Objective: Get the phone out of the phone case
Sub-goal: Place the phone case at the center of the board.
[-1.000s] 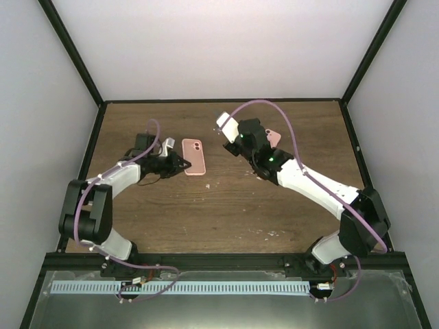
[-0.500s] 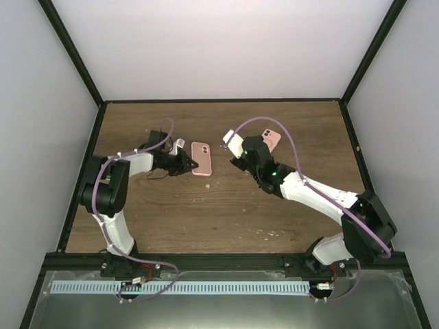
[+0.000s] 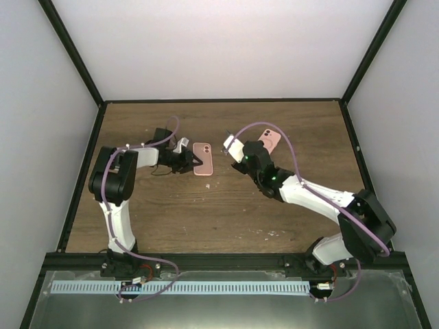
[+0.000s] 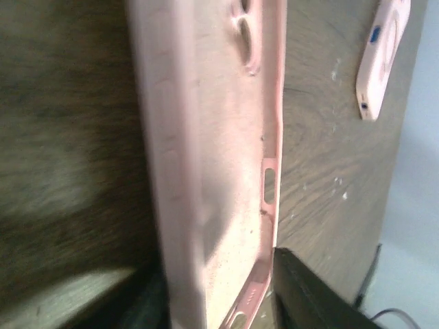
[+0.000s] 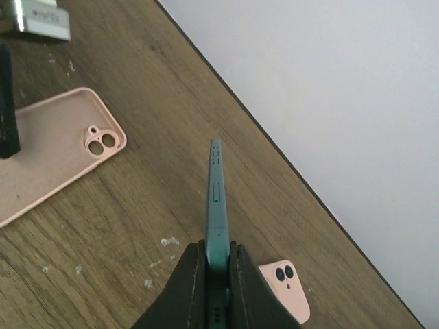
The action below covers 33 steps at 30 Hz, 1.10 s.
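Note:
The empty pink phone case (image 3: 202,159) lies open side up on the wooden table; it also shows in the right wrist view (image 5: 62,147) and fills the left wrist view (image 4: 219,151). My left gripper (image 3: 188,162) is at the case's left end, with its dark fingers (image 4: 309,295) open on either side of the case end. My right gripper (image 3: 241,155) is shut on the phone (image 3: 230,143) and holds it above the table to the right of the case. In the right wrist view the phone (image 5: 215,199) is seen edge-on, teal, between the pads (image 5: 217,264).
A second pink phone (image 3: 269,139) with two camera lenses lies at the back right, also in the right wrist view (image 5: 288,284). A pale phone-shaped thing (image 4: 384,55) shows beyond the case. Black frame posts edge the table.
The left arm has moved a little right and down and the pink case has moved with it. The right gripper has moved slightly right and down with the phone in it.

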Available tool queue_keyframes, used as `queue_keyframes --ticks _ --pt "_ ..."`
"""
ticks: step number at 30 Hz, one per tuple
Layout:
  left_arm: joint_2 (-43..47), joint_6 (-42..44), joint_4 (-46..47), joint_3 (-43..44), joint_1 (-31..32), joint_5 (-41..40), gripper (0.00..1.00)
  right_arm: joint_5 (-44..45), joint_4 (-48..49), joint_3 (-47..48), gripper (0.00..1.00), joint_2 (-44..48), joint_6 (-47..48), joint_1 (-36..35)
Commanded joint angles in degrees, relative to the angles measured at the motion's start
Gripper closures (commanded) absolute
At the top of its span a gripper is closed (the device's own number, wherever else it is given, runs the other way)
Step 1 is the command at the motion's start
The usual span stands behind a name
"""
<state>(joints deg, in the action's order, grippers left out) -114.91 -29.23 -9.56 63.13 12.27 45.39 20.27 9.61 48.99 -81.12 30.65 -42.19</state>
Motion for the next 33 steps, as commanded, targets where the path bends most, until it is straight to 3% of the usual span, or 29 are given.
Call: queue_keyframes --ticks 1,9,18,25,33 --pt "0.14 2.5 -3.28 1.24 0.06 -2.05 0.52 3.15 8.48 -0.17 0.99 -0.56 2.43 -0.54" --pt "9.59 1.14 -2.74 -2.63 -5.37 -0.47 0.03 5.78 19.32 -0.52 0.99 -2.79 11.14 -2.33" --pt "23.78 -2.35 -1.61 -2.35 -8.05 4.75 0.0 11.45 43.07 -1.12 0.99 -11.05 29.71 -7.44" --pt "28.58 -11.9 7.55 -5.75 -8.14 10.13 0.03 12.25 65.03 -2.56 0.99 -17.98 46.96 -11.57" --pt "30.1 -20.55 17.76 -8.76 -8.06 13.27 0.09 11.61 74.02 -3.14 0.99 -22.5 55.61 -16.08"
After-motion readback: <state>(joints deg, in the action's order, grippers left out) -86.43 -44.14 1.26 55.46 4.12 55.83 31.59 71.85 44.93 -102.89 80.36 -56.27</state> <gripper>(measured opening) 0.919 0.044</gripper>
